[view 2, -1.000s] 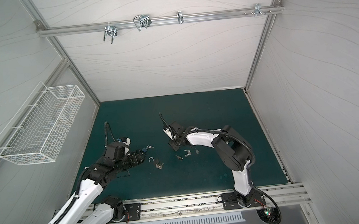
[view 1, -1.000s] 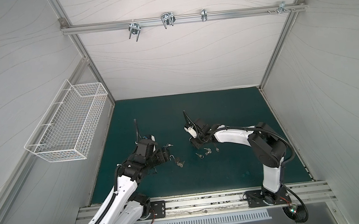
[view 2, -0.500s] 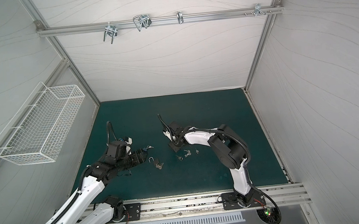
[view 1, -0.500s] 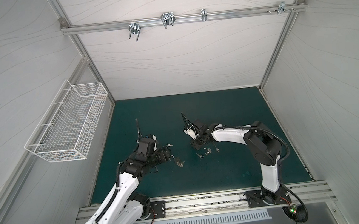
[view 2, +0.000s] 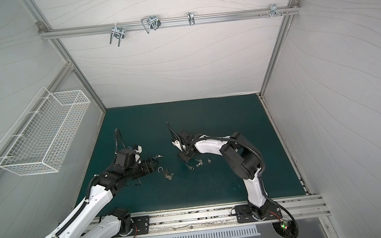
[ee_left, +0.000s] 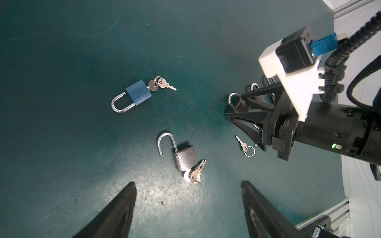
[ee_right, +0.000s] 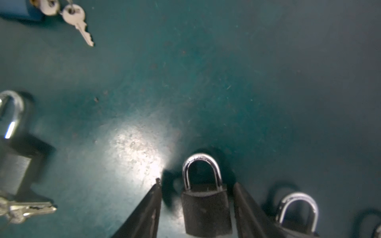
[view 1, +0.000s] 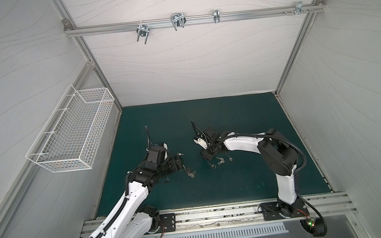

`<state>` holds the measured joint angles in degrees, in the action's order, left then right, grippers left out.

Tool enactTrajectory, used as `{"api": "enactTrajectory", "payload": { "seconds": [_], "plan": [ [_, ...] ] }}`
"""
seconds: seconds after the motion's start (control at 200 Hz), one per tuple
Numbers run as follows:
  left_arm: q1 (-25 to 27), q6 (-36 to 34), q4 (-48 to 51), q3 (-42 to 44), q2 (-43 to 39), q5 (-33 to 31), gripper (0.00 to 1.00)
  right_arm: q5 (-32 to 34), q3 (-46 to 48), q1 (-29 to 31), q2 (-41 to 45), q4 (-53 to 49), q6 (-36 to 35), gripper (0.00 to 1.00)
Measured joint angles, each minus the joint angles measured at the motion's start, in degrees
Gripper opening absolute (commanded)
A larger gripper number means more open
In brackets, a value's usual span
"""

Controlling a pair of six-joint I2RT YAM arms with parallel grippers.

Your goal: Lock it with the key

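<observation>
My right gripper (ee_right: 196,183) is low on the mat and open. A small dark padlock (ee_right: 206,208) with a shut shackle stands between its fingers (ee_right: 144,212), with a gap at each side. In both top views that gripper (view 1: 206,156) (view 2: 185,158) is mid-mat. My left gripper (ee_left: 188,184) is open and empty, just short of a grey padlock (ee_left: 184,157) whose shackle is swung open. A bunch of keys (ee_left: 196,172) hangs from that padlock's base. A blue padlock (ee_left: 138,94) lies open with a key (ee_left: 153,86) in it.
A second dark padlock (ee_right: 296,212) stands beside the right gripper. A loose key on a ring (ee_left: 245,145) and other keys (view 1: 221,161) lie on the green mat (view 1: 232,120). A white wire basket (view 1: 71,133) hangs on the left wall.
The right gripper's jaws have spread apart around the small dark padlock and its wrist has shifted slightly. The left arm has barely moved.
</observation>
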<state>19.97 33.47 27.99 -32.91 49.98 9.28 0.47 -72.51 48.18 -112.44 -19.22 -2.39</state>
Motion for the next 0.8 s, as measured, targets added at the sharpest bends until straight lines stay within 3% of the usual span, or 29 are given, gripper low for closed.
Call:
{"api": "enactTrajectory", "payload": {
  "seconds": [0.135, 0.275, 0.44, 0.66, 0.8],
  "plan": [
    [-0.15, 0.83, -1.62, 2.21, -2.08, 0.92, 0.8, -0.61, 0.52, 0.0, 2.19, -0.85, -0.83, 0.65],
    [-0.9, 1.44, -3.34, 3.69, -4.07, 2.21, 0.79, -0.37, 5.03, 0.66, 10.75, 1.62, -0.59, 0.63],
    [-3.72, 2.89, -6.71, 5.81, -4.31, 4.74, 0.79, 2.12, 9.4, 6.51, 18.21, 6.54, 5.09, 0.62],
    [-13.6, 5.99, -9.14, 8.74, -5.81, 9.33, 0.77, 8.76, 6.84, 15.67, 13.4, 7.06, 15.1, 0.61],
    [-21.49, 7.78, -9.46, 9.81, -8.22, 12.9, 0.77, 11.58, 2.67, 18.25, 8.48, 5.07, 20.06, 0.61]
  ]
}}
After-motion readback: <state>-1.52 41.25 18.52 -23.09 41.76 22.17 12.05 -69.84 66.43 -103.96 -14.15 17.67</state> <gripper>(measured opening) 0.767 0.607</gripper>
